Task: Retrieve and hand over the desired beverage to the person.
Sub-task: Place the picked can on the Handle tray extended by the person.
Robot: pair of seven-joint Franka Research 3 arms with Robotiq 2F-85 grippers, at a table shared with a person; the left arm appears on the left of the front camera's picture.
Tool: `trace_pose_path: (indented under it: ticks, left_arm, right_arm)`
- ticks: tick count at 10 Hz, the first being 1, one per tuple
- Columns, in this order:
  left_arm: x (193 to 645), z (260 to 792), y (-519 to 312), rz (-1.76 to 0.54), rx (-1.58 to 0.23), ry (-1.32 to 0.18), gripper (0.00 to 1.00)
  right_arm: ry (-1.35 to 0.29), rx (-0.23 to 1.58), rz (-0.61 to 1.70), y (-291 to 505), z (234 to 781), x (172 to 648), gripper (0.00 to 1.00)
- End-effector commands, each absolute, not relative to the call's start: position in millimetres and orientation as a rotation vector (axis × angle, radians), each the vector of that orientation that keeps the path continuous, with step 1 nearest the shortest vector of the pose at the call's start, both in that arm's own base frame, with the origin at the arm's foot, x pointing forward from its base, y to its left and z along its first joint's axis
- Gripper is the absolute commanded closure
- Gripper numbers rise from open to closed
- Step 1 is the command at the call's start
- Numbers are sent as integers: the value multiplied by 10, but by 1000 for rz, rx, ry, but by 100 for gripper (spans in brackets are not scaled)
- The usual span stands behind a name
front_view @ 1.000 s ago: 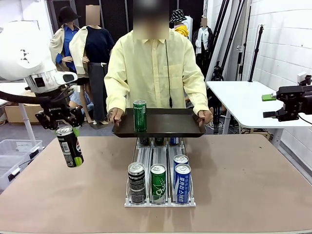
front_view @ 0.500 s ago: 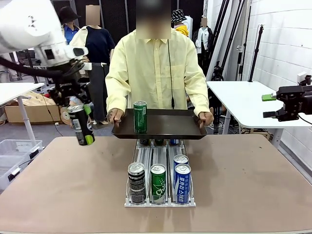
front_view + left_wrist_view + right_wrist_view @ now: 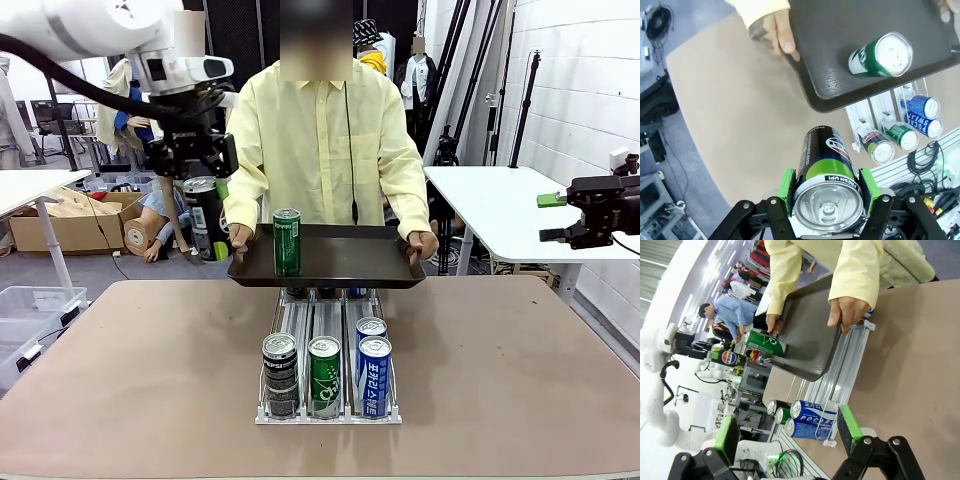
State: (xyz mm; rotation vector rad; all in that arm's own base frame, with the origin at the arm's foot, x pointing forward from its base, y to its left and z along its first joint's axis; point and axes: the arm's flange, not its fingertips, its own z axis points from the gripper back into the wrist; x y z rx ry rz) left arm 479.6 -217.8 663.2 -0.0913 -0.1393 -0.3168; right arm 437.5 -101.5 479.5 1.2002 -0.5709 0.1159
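Note:
My left gripper (image 3: 204,190) is shut on a black Pepsi can with a green band (image 3: 208,222), held in the air just left of the tray; in the left wrist view the can (image 3: 826,162) sits between the green pads (image 3: 786,189). The person in the pale-yellow shirt (image 3: 318,140) holds a black tray (image 3: 345,260) in both hands over the table's far edge. A green can (image 3: 287,240) stands on it. My right gripper (image 3: 551,218) hangs open at the far right, nothing between its pads (image 3: 848,422).
A clear can rack (image 3: 328,415) sits mid-table with a black can (image 3: 280,372), a green can (image 3: 324,375) and two blue cans (image 3: 373,372) at its front. A white side table (image 3: 500,205) stands at the right. Brown tabletop (image 3: 120,400) lies open on both sides.
My left arm has carried the Pepsi can up and rightwards, from low at the table's left to beside the tray's left end. The tray, the person and the right arm are unchanged.

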Motion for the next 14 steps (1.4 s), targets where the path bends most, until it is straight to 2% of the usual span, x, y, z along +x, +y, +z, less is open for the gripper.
trace_pose_path:
  ticks: [1,9,14]
  left_arm:
    - [4807,6801,-2383,-331,-53,-163,100]
    - [4665,7029,-3232,-489,-7,-192,100]
    - [4786,6932,-3782,-588,24,-185,100]
  right_arm:
    - [-569,1210,117,-1017,4811,4380,0]
    - [-569,1210,117,-1017,4811,4380,0]
    - [-569,1210,117,-1017,4811,4380,0]
